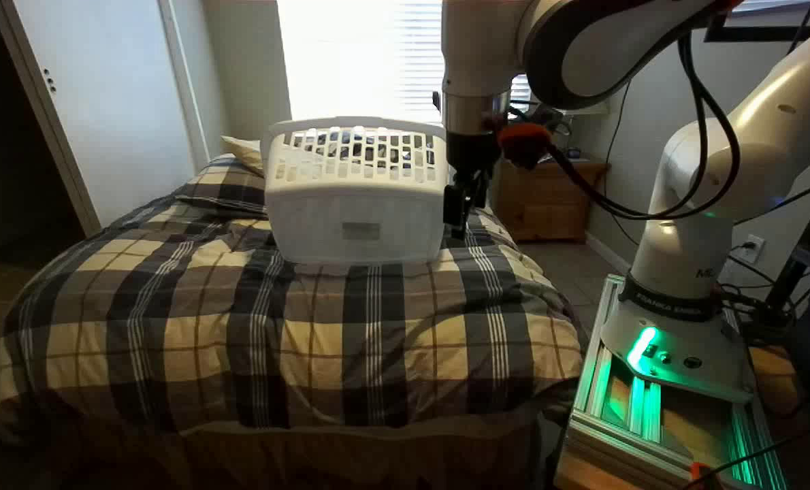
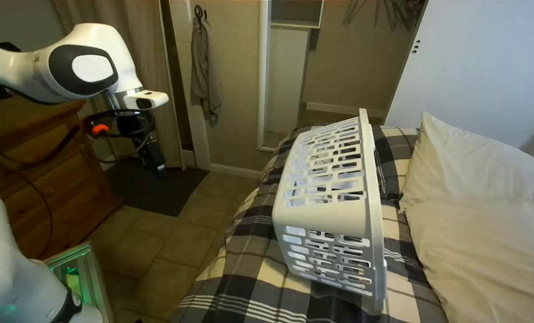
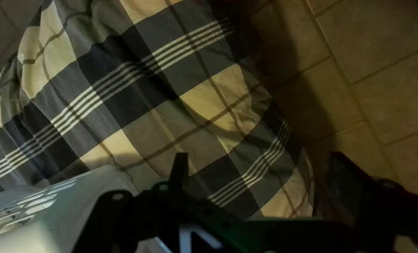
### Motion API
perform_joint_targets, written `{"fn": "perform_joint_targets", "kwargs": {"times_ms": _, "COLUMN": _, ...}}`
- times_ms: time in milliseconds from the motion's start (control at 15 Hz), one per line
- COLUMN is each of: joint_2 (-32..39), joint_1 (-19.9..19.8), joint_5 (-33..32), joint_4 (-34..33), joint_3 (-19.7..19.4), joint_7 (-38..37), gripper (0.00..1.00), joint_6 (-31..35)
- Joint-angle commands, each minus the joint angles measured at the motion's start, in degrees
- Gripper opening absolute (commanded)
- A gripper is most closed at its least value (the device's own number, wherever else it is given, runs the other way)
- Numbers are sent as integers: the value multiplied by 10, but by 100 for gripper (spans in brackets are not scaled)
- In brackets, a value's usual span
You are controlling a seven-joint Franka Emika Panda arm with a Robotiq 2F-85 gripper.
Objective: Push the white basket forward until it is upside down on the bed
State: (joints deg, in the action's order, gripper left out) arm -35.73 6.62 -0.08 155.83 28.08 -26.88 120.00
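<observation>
The white basket (image 1: 310, 228) lies on its side on the plaid bed (image 1: 310, 340). Its solid base faces the camera in an exterior view, with a slotted side on top. In an exterior view the basket (image 2: 323, 216) has its rim and opening toward the pillows. My gripper (image 1: 461, 218) hangs beside the basket, near the bed's edge. In an exterior view the gripper (image 2: 154, 162) appears well apart from the basket. In the wrist view the gripper (image 3: 258, 158) has its fingers wide apart with nothing between them, above the bed's edge; the basket (image 3: 79, 203) shows at lower left.
Pale pillows (image 2: 482, 193) lie at the head of the bed, beyond the basket's rim. A wooden nightstand (image 1: 548, 204) stands by the window. A wooden dresser (image 2: 56, 166) stands behind the arm. Tiled floor (image 3: 377, 77) runs along the bed's side. Cables hang from the arm.
</observation>
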Motion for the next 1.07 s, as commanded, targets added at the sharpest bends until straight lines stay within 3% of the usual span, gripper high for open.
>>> {"fn": "perform_joint_targets", "kwargs": {"times_ms": 0, "joint_2": 5, "joint_1": 18, "joint_5": -13, "joint_4": -1, "joint_3": -17, "joint_7": -11, "gripper": 100, "joint_6": -1}}
{"fn": "perform_joint_targets", "kwargs": {"times_ms": 267, "joint_2": 9, "joint_1": 3, "joint_5": -38, "joint_4": -1, "joint_3": -6, "joint_7": -23, "gripper": 100, "joint_6": 10}}
{"fn": "perform_joint_targets", "kwargs": {"times_ms": 600, "joint_2": 81, "joint_1": -72, "joint_5": -235, "joint_4": -8, "joint_3": 35, "joint_7": -63, "gripper": 100, "joint_6": 203}}
{"fn": "perform_joint_targets", "kwargs": {"times_ms": 800, "joint_2": 138, "joint_1": -177, "joint_5": -381, "joint_4": -23, "joint_3": 92, "joint_7": -109, "gripper": 100, "joint_6": 324}}
{"fn": "perform_joint_targets", "kwargs": {"times_ms": 1000, "joint_2": 176, "joint_1": -302, "joint_5": -519, "joint_4": -61, "joint_3": 173, "joint_7": -160, "gripper": 100, "joint_6": 353}}
